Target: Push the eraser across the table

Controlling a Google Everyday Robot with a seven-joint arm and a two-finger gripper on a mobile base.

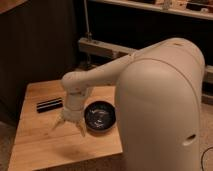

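The claw hangs over the middle of the bench, pointing down, its two fingers spread wide with nothing between them. The pale arm reaches it from the bulky white body filling the right foreground. Just right of the claw sits a round black bowl, upright, its inside shiny. The eraser lies flat on the bench beyond and left of the claw, near but apart; its long axis runs left to right, the right end angled slightly away. Behind the bench a grey rail crosses the dark background.
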